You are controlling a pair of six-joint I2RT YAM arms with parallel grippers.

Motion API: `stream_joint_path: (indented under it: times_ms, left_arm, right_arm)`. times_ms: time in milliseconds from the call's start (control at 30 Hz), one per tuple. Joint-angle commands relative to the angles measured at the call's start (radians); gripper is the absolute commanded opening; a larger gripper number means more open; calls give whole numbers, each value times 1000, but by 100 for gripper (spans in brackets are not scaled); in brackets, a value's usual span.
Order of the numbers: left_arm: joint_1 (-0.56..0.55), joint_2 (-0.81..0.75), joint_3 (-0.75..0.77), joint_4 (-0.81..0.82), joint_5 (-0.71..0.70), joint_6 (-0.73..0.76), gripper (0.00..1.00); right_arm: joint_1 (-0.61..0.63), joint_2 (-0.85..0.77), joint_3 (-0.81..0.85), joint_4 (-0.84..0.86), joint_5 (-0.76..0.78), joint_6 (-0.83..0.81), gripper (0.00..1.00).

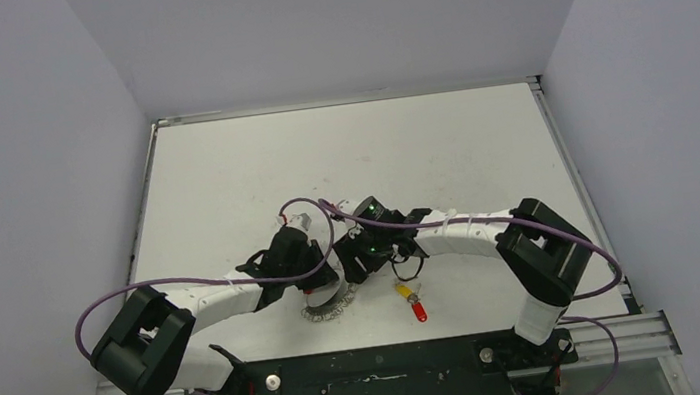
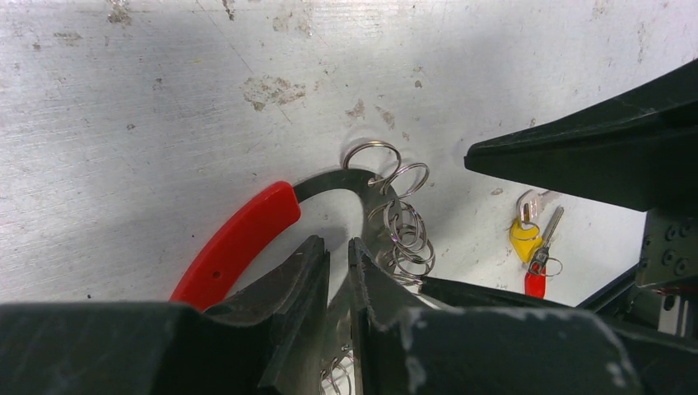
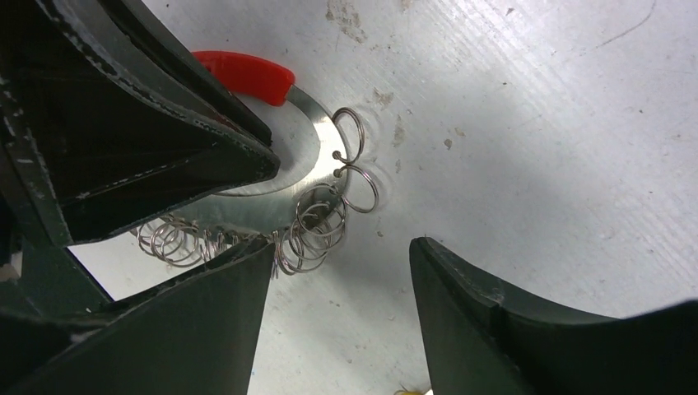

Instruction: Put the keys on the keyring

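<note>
Overhead view of a white table point(image 1: 421, 148) with two robot arms reaching in from the near edge.

Nearest the arm bases, the keys point(image 1: 410, 301) lie flat and close together. One is a yellow-headed key point(image 2: 524, 239) and the other a red-headed key point(image 2: 535, 284), which lies nearer the bases.

Just left of the keys and level with them is the keyring point(image 1: 329, 306). It is a flat silver band with a red sleeve point(image 2: 239, 243) and a row of small split rings point(image 3: 317, 230) hanging from it.

The left gripper point(image 2: 337, 255) is over the keyring. Its fingers are almost together and appear to be clamped on the flat band beside the sleeve.

Slightly farther out, the right gripper point(image 3: 342, 247) hovers over the split rings with its fingers apart and nothing in them.

The step in hand looks to be bracing the keyring while the free gripper reaches for a split ring.

- **Left gripper:** it needs a firm clamp on the band so the rings do not swing.
- **Right gripper:** it should line its fingers up with a split ring.
- **Picking up:** it should take one key only, gripped so the end to be threaded is left free.
- **Risk:** the keys lie so close that a careless pinch could drag both.

Relative to the right gripper, the keys are near, to its right and closer to the bases. The split rings lie directly beneath it.
</note>
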Motion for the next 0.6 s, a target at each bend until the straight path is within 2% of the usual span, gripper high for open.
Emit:
stream_joint_path:
  times_ms: [0, 167, 567]
  left_arm:
    - [-12, 29, -31, -121, -19, 21, 15]
    - [-14, 27, -33, -121, -22, 19, 15]
    - [-14, 25, -38, -124, -23, 18, 15]
  right_arm:
    - [24, 19, 62, 14, 25, 3, 64]
    - [46, 53, 93, -34, 93, -16, 61]
    - [48, 61, 98, -40, 198, 14, 39]
